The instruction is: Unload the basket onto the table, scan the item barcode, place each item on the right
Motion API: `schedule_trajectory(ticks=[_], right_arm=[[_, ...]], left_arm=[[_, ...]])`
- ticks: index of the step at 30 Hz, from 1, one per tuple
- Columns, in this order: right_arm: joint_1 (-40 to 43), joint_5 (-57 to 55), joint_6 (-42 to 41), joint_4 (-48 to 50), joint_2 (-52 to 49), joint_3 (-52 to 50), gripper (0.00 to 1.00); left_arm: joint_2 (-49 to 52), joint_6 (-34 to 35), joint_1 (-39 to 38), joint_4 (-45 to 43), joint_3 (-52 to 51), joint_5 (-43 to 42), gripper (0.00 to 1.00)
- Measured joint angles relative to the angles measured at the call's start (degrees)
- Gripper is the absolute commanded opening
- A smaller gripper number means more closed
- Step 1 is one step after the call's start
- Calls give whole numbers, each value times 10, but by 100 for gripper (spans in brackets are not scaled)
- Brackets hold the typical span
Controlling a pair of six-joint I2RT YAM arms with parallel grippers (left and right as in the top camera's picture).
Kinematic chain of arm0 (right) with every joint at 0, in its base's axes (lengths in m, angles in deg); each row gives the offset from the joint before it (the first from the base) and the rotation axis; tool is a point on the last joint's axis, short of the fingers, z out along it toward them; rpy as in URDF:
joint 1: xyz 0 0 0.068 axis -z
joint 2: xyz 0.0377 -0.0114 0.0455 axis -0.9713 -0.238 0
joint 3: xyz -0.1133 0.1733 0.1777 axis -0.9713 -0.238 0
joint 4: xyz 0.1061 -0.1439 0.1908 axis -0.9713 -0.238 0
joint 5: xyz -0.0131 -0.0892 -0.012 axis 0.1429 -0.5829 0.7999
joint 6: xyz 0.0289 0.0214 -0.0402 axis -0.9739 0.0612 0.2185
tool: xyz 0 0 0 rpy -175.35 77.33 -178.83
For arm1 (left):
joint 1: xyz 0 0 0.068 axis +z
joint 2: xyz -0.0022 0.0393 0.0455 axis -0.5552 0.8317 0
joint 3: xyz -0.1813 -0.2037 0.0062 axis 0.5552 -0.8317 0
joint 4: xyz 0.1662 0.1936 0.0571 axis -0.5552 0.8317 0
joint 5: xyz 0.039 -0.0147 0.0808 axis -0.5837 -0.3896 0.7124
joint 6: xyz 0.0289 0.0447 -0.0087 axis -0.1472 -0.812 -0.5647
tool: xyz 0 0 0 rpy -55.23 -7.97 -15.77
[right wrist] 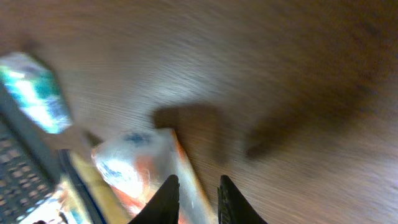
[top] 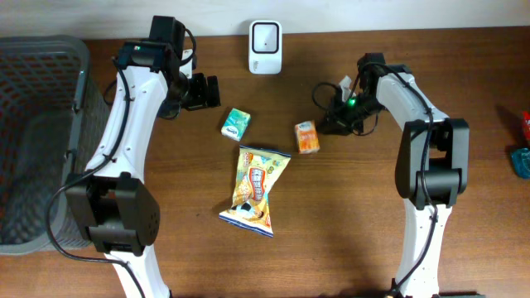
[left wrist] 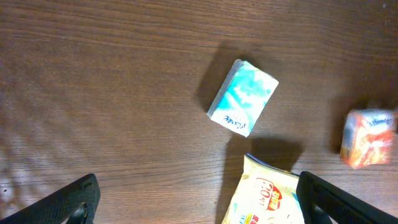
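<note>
Altogether one pack [top: 236, 123], one carton [top: 307, 136] and one bag [top: 256, 189] lie out; left gripper [top: 214, 91] wide, right gripper [right wrist: 196, 193] barely parted.

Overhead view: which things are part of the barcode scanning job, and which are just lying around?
Job, likely: white scanner; orange carton; right gripper beside it.
Lying about: tissue pack; snack bag; grey basket; packets at right edge.

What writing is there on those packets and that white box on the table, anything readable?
"20": seemingly, in red on the yellow snack bag; its other print is too small.
Unreadable: a line of print along one edge of the blue-and-white tissue pack, too small.
Unreadable: blue lettering on the orange pack, blurred.
None seen on the white scanner.
</note>
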Motion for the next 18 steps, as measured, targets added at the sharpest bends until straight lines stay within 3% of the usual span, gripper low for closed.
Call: schedule_trajectory(ticks=[4, 5, 8, 11, 12, 15, 16, 17, 18], right_arm=[[2, -68, 13, -106, 5, 33, 53], [2, -84, 27, -132, 18, 41, 56], [-3, -102, 51, -145, 58, 52, 76], [-25, -110, 88, -121, 64, 51, 80], [-42, -112, 104, -100, 64, 47, 98], [-96, -136, 129, -45, 64, 23, 100], [-105, -145, 132, -37, 64, 17, 88], [-109, -155, 134, -35, 63, 13, 68], [-108, -161, 137, -34, 63, 13, 62]], left_arm=[[0, 0, 0, 0, 0, 0, 99], [0, 0, 0, 0, 0, 0, 99], [0, 0, 0, 0, 0, 0, 99], [0, 0, 0, 0, 0, 0, 99], [0, 0, 0, 0, 0, 0, 99], [0, 0, 0, 0, 0, 0, 99], [0, 0, 0, 0, 0, 0, 99], [0, 0, 0, 0, 0, 0, 99], [0, 0, 0, 0, 0, 0, 99]])
